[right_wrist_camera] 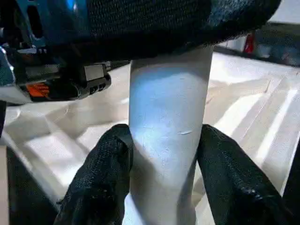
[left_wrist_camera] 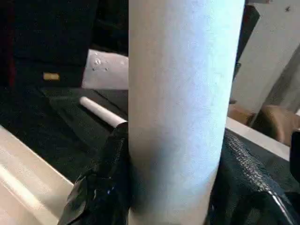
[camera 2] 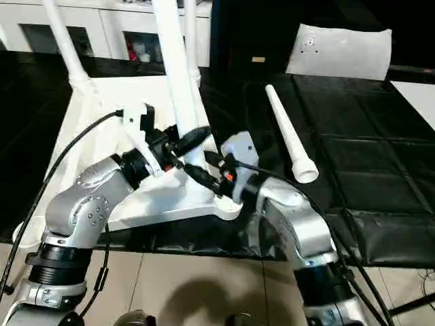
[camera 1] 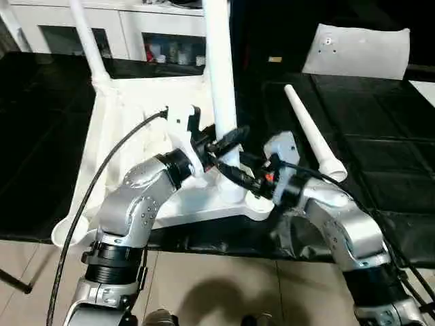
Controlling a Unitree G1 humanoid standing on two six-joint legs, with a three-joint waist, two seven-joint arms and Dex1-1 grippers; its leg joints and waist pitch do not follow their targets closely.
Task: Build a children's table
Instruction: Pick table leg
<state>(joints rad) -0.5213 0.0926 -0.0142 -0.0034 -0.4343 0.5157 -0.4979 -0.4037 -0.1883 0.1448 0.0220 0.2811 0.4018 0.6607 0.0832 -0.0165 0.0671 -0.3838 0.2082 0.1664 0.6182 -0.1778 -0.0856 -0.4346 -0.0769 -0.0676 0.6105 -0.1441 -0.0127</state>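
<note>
White plastic tabletop [camera 1: 136,115] lies ribs-up on the worktop [camera 1: 380,170]. Left hand [camera 1: 221,146] and right hand [camera 1: 234,178] both clench an upright leg [camera 1: 221,81] at its six-o'clock corner socket. Step: seating it (right hand opens next, probably). Spare leg [camera 1: 312,132] lies at three o'clock.

silver forearms [camera 1: 136,204], black cables [camera 1: 102,170], apparently textured fingers [right_wrist_camera: 101,173]

Both grippers, left [camera 2: 194,139] and right [camera 2: 197,175], clasp an upright leg [camera 2: 173,75] standing in the upturned tabletop [camera 2: 92,109]. A loose leg [camera 2: 289,136] lies beside it on the black mat [camera 2: 367,176].
</note>
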